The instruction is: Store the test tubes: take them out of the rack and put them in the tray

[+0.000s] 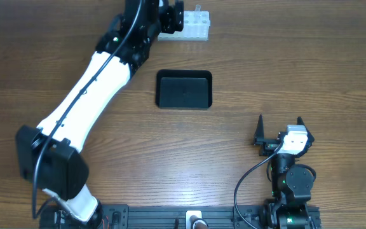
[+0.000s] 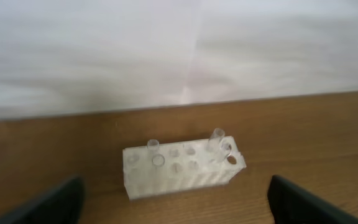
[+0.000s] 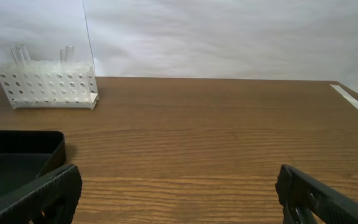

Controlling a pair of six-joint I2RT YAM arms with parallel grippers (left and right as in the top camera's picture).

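A white perforated rack (image 1: pixel 191 28) stands at the far edge of the table, with clear test tubes (image 2: pixel 216 138) upright in it. In the left wrist view the rack (image 2: pixel 182 169) lies just ahead of my left gripper (image 2: pixel 179 214), whose fingers (image 2: pixel 48 205) are spread wide and hold nothing. From above, the left gripper (image 1: pixel 174 19) is right beside the rack's left end. The black tray (image 1: pixel 184 89) sits mid-table, nearer than the rack, with nothing in it. My right gripper (image 1: pixel 280 122) hovers open and empty near its base, to the tray's right. The right wrist view shows the rack (image 3: pixel 48 87) and a tray corner (image 3: pixel 17 155).
Bare wooden tabletop (image 1: pixel 310 57) surrounds the tray and rack. A white wall (image 3: pixel 229 37) rises behind the table's far edge. The long left arm (image 1: pixel 88 89) crosses the table's left half diagonally.
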